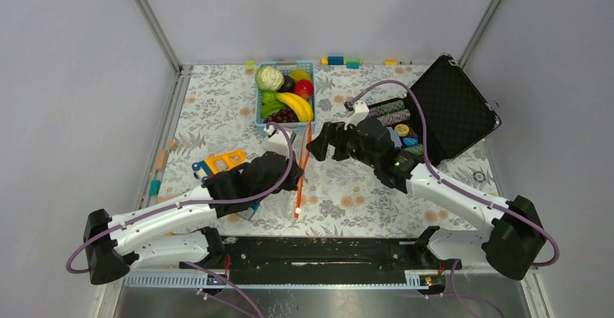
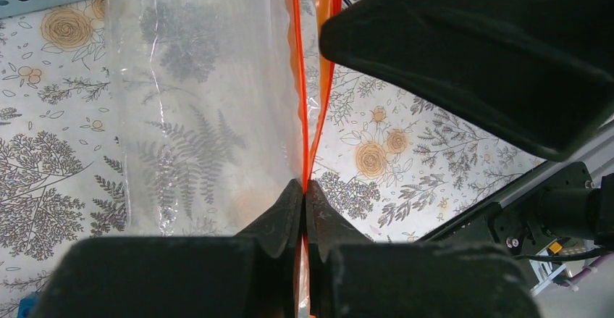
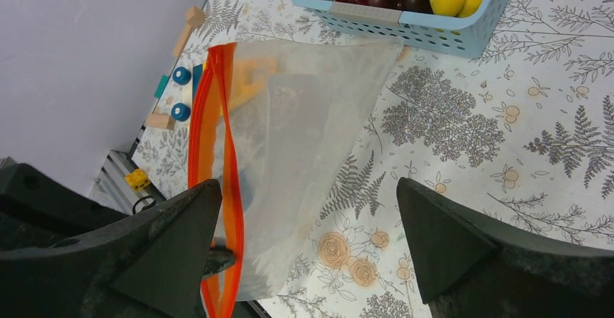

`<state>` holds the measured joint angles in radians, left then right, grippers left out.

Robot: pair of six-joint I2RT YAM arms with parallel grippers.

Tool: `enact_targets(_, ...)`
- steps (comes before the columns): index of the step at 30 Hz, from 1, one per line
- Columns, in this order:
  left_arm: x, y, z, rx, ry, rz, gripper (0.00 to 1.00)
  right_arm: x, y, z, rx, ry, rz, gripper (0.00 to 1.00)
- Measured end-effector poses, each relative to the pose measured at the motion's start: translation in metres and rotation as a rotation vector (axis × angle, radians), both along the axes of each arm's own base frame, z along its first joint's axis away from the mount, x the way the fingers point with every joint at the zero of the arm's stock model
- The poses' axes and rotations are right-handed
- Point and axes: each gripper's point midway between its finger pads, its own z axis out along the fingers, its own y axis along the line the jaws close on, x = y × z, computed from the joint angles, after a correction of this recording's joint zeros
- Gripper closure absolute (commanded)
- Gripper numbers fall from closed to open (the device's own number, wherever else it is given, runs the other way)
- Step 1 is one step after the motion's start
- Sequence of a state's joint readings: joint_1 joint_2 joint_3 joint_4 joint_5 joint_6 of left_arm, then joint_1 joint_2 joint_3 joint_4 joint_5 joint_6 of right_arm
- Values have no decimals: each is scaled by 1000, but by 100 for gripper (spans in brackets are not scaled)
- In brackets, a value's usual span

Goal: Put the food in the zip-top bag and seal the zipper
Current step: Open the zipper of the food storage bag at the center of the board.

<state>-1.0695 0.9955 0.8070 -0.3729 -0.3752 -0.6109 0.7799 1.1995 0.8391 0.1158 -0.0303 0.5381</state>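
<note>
Zip-top bag (image 3: pixel 311 115): mid-worktop, just on the near side of the basket (image 1: pixel 258 111). Its long axis runs far-to-near, slightly slanted. The zipper (image 1: pixel 298 201) marks it, starting beside the basket's near right corner and pointing at the near edge of the worktop (image 1: pixel 362 202). In both wrist views the clear body spreads from the strip to one side, leftward in the left view and rightward in the right, with one far corner reaching the basket's near wall. My left claw (image 2: pixel 305 187) is pressed together on the zipper, pinching both orange lips at one spot. Beyond the pinch the lips part, so the mouth gapes there. My right claw (image 3: pixel 308 181) is spread wide, one finger on each side of the bag's width, touching nothing that I can see. Hard to read: from above the film is all but invisible and only the orange line shows. My left arm covers part of the strip, and the bag's near end is cut off in both wrist views. I cannot tell whether the film rests on the worktop or hangs above it. The food (image 1: pixel 288 101) is all in the basket at the far edge: banana (image 1: pixel 297 105), grapes (image 1: pixel 284 116), apple (image 1: pixel 304 88), cabbage-like head (image 1: pixel 269 78). An open black case (image 1: pixel 460 108) with poker chips (image 1: pixel 394 119) is at the far right, and loose blocks (image 1: pixel 221 162) are toward the left edge.
</note>
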Motion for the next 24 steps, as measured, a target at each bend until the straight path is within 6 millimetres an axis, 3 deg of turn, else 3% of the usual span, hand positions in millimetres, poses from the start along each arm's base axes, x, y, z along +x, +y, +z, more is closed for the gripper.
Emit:
enact_targets(14, -2, -2, 0, -11, 13, -7, 100, 15, 17, -23, -53, 44, -65, 0)
enact_targets(24, -2, -4, -6, 1, 25, -12, 100, 4, 28, -14, -109, 11, -80, 0)
